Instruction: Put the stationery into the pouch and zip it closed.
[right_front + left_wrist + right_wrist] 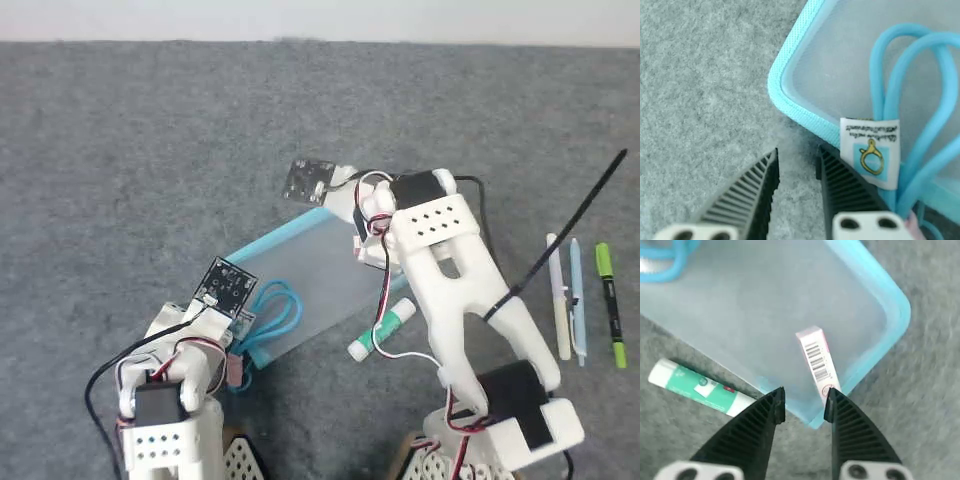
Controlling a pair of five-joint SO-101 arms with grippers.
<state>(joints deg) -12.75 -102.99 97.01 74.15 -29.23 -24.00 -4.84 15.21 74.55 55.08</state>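
My left gripper [797, 161] hangs just off one corner of the one pouch [310, 262], over the grey mat [150, 150]. Its jaws are a narrow gap apart and hold nothing. At that corner the pouch carries one white tag [871, 150] and one blue cord [276, 310], which is looped twice on the pouch's face.

My right gripper [805, 402] is at the opposite corner, jaws partly apart, with the pouch's blue edge between the tips and nothing clamped. One small barcoded box [816, 361] lies at that corner, its end beside one fingertip. I cannot tell whether it is inside the pouch or on top of it.

One glue stick [380, 328] lies on the mat just beside the pouch's long edge, outside it.

Three pens lie side by side well apart from the pouch, beyond my right arm: one white pen [557, 295], one blue pen [577, 300] and one green pen [610, 305].
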